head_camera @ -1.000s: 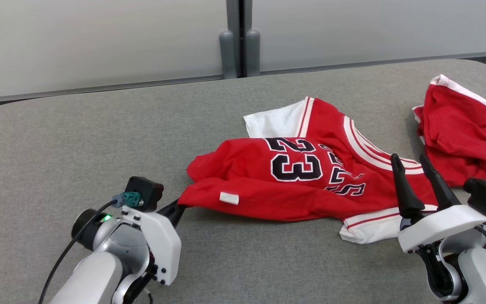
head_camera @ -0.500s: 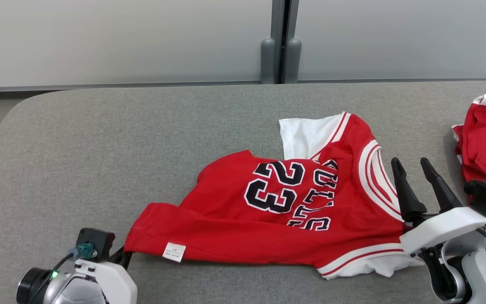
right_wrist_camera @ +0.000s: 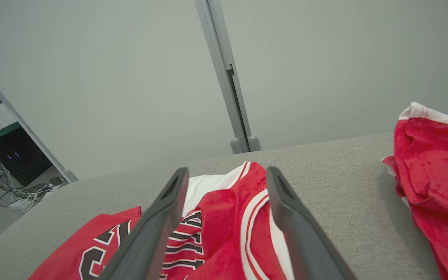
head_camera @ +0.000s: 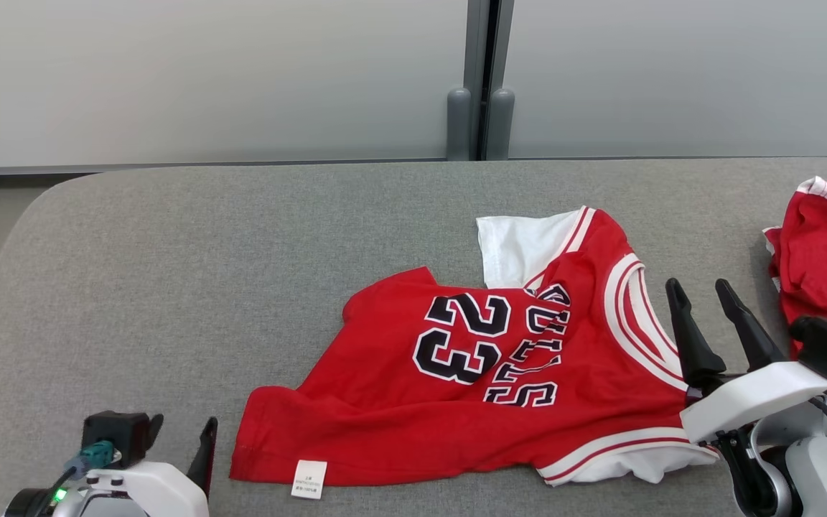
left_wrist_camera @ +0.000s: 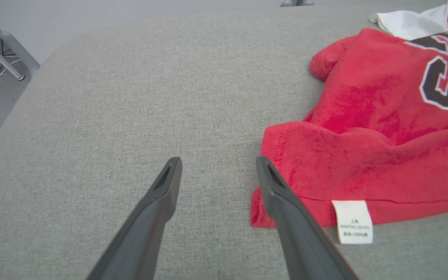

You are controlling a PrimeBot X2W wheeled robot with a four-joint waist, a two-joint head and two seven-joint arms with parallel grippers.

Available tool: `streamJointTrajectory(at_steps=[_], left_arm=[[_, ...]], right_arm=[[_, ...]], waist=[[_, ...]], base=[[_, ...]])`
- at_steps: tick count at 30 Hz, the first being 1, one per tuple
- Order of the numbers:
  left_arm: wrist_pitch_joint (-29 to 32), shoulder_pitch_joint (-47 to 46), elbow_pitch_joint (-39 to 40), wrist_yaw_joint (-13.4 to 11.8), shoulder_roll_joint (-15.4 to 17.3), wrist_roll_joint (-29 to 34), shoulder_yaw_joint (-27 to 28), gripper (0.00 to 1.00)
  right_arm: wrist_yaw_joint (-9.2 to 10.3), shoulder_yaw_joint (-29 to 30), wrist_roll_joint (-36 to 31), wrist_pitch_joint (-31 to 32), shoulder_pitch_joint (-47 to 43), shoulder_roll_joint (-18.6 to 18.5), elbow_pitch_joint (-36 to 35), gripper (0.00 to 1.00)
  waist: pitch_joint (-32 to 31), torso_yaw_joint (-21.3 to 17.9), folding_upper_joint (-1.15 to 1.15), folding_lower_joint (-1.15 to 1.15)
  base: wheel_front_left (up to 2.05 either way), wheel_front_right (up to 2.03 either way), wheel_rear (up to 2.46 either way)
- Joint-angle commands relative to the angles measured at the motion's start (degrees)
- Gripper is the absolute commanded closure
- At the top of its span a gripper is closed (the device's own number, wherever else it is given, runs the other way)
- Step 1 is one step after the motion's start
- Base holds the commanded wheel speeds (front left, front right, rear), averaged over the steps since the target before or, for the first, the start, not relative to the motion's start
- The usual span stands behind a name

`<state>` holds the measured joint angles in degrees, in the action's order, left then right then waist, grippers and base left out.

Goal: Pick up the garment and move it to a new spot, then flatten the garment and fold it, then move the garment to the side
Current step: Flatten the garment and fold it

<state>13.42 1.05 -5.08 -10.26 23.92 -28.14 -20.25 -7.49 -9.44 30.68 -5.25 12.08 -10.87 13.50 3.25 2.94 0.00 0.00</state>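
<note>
Garment (head_camera: pixel 500 373) just let go at new spot, left gripper (left_wrist_camera: pixel 218 160) fingers now spread; right gripper (head_camera: pixel 698 285) spread too, empty; flattening probably next

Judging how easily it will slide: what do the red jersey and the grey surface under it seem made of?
Red jersey: soft knit fabric, perhaps cotton or polyester; matte, slightly fuzzy, it drapes and wrinkles. Grey surface: woven upholstery-like cloth, matte, with a fine heathered weave; rounded corners suggest padding.
</note>
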Motion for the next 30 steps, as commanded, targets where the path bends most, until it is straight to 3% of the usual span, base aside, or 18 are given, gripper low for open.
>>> streamJointTrajectory(at_steps=[1,12,16,19,30], left_arm=[[-1.43,0.48,0.88,-0.72,0.06,0.25,1.00,0.00],[-8.82,3.26,6.20,-3.54,-5.00,-3.37,4.29,0.00],[-11.78,3.36,4.71,-0.83,-5.19,-3.97,3.72,0.00],[-10.46,3.00,2.00,1.50,-4.05,-4.52,2.55,0.00],[2.63,-2.06,-6.62,9.03,-2.14,-10.73,-1.05,0.00]], right_arm=[[-0.02,0.27,-0.55,-0.39,-0.71,-0.11,-0.19,0.00],[-0.02,-0.24,0.10,-1.18,-1.86,0.93,0.14,0.00],[-0.02,-0.50,0.27,-1.41,-2.24,1.07,0.30,0.00],[-0.02,-0.67,0.15,-1.18,-1.70,0.78,0.58,0.00],[-0.02,-1.82,-0.65,-0.52,-0.19,0.50,1.06,0.00]], waist=[[-0.51,-0.13,0.00,0.00],[-2.02,-1.35,0.00,0.00],[-1.82,-1.79,0.00,0.00],[-1.57,-1.97,0.00,0.00],[-0.47,-2.85,0.00,0.00]], base=[[0.00,0.00,0.00],[0.00,0.00,0.00],[0.00,0.00,0.00],[0.00,0.00,0.00],[0.00,0.00,0.00]])
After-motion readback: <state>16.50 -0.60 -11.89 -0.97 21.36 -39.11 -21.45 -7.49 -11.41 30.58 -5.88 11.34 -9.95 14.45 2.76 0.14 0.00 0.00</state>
